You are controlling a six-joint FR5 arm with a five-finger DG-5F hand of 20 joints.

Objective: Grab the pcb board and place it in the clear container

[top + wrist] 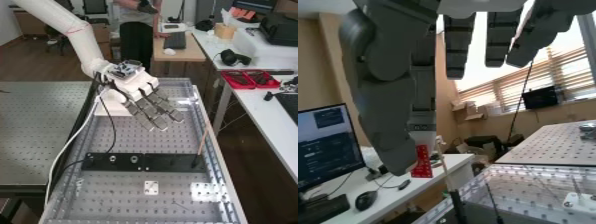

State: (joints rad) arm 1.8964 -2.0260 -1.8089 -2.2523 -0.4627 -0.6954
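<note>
The hand [156, 106] hangs over the far part of the perforated bench, its fingers straight and spread apart. From the wrist, the hand [388, 95] shows its thumb and extended fingers with no curl round anything. A small white plate [151, 188] with dark holes lies flat near the bench's near end, well apart from the hand; the same white plate [580, 202] appears in the wrist view. I cannot tell whether it is the pcb board. A red piece with pale marks [422, 167] is seen beside the thumb's tip; what it is stays unclear. I cannot make out the clear container.
A black bar [143, 162] crosses the bench, with a thin upright stick [202, 142] at its right end. Cables hang from the wrist along the bench's left side. Red trays [249, 79] stand on the white table at right. A second perforated table [40, 135] is at left.
</note>
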